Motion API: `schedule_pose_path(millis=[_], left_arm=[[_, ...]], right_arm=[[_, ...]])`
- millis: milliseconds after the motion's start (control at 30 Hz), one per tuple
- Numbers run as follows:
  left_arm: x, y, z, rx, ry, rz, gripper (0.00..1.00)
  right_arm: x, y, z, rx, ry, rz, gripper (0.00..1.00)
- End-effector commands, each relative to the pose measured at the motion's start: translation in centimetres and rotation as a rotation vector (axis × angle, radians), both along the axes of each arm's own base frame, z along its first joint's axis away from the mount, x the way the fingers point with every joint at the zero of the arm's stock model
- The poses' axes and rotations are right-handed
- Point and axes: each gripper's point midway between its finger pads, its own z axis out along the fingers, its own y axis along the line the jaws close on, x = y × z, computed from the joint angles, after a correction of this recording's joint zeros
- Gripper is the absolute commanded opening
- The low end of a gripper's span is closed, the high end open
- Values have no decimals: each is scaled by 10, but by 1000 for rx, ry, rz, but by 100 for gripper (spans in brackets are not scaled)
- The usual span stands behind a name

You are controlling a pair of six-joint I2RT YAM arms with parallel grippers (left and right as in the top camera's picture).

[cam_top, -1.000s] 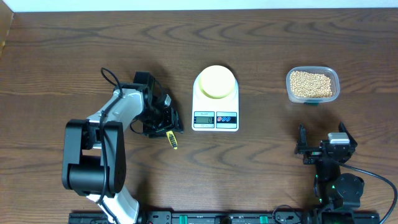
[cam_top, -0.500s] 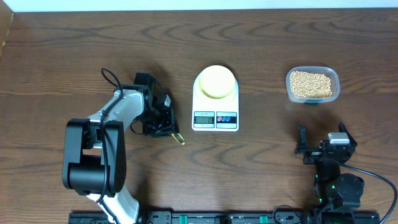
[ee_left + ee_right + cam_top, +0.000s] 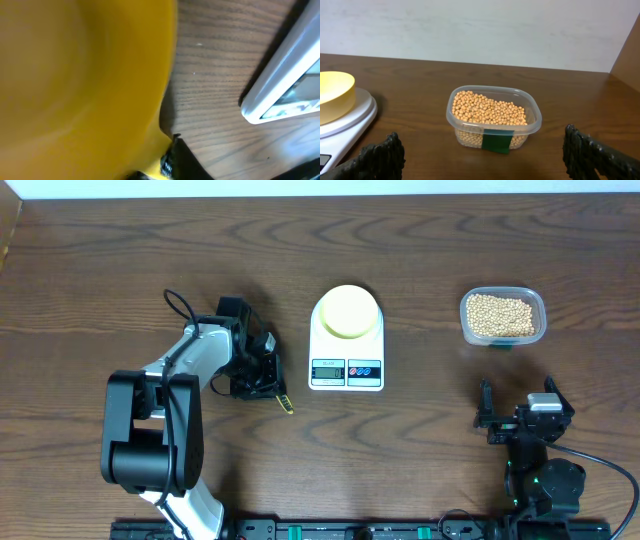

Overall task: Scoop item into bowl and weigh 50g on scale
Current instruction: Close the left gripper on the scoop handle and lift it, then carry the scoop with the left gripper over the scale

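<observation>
The tan beans (image 3: 501, 314) fill a clear tub (image 3: 540, 308) at the far right; the right wrist view shows the beans (image 3: 487, 108) too. The pale yellow bowl (image 3: 349, 311) stands on the white scale (image 3: 346, 377) at mid-table, and both show at the left of the right wrist view, bowl (image 3: 334, 95) on scale (image 3: 351, 120). My left gripper (image 3: 263, 383) is low, left of the scale, shut on a bright yellow scoop (image 3: 284, 403). The scoop (image 3: 80, 85) fills the left wrist view beside the scale's edge (image 3: 285, 75). My right gripper (image 3: 517, 420) is open and empty, well short of the tub.
The clear tub (image 3: 492, 120) has a green label on its front wall. A pale wall runs behind the table's far edge. The left arm's body and cable lie over the table's left side.
The scoop's visible tip has swung slightly right and turned under the left gripper. The right arm, the bowl, the scale and the tub have not moved.
</observation>
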Motion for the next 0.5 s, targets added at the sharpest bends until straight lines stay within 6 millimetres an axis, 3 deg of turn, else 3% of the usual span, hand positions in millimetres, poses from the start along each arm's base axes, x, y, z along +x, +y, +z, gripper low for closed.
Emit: schedule_pose_path(millis=[0, 333, 467], left_arm=[[-8, 0, -8, -1, 41, 1, 11], [-5, -2, -5, -5, 33, 11, 7], [2, -1, 5, -3, 13, 59, 7]], right_arm=[[0, 0, -1, 0, -1, -2, 99], [0, 0, -1, 0, -1, -2, 99], [0, 0, -1, 0, -1, -2, 99]])
